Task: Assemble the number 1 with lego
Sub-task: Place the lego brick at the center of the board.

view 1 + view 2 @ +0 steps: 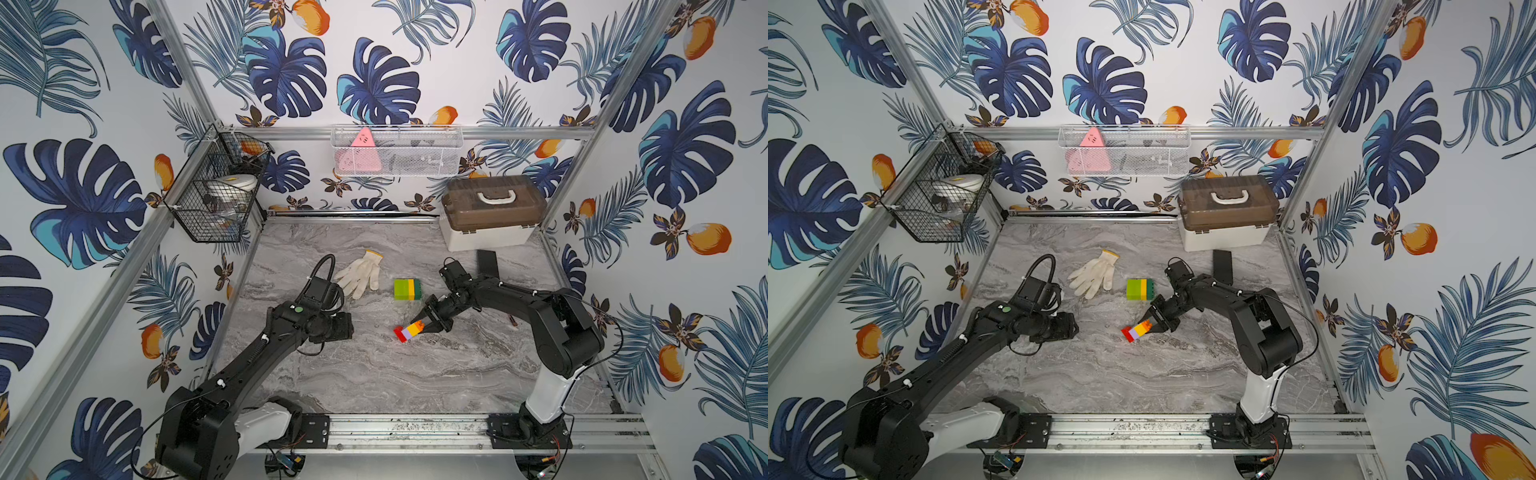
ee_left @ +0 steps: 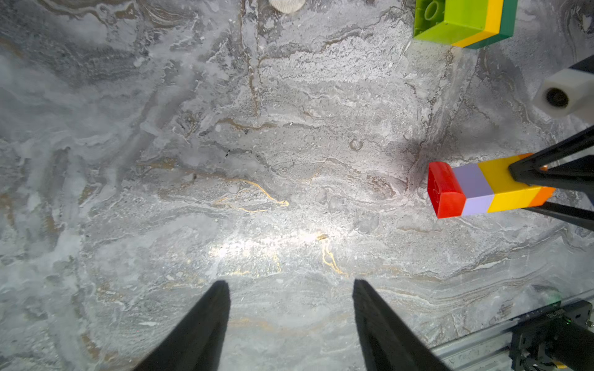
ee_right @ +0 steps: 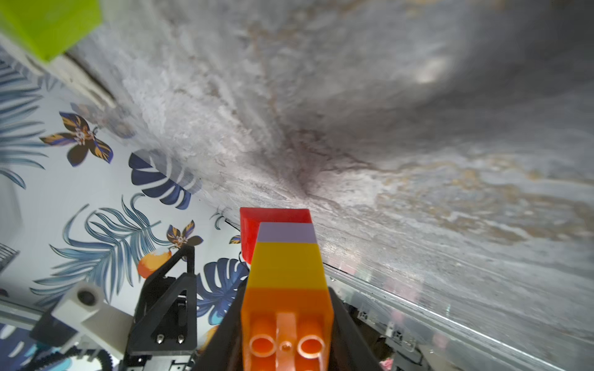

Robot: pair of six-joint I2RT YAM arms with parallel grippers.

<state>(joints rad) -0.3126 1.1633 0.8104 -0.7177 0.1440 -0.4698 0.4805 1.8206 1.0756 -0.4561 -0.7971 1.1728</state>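
A narrow column [image 1: 409, 331] [image 1: 1137, 330] of orange, yellow, lilac and red lego lies tilted over the table's middle. My right gripper [image 1: 422, 324] [image 3: 286, 321] is shut on its orange end, and the red end [image 2: 445, 189] points toward the left arm. I cannot tell whether the red end touches the table. A chunky lime, yellow and dark green block [image 1: 407, 289] [image 1: 1140, 289] [image 2: 463, 22] rests on the table just behind the column, apart from it. My left gripper [image 2: 289, 282] [image 1: 347, 326] hangs open over bare marble to the left, with nothing between its fingers.
A white knitted glove [image 1: 359, 272] [image 1: 1094, 274] lies behind the left gripper. A brown-lidded box [image 1: 492, 212] stands at the back right with a flat black item [image 1: 487, 262] in front of it. A black wire basket [image 1: 216, 195] and a white mesh basket [image 1: 397, 151] hang on the walls.
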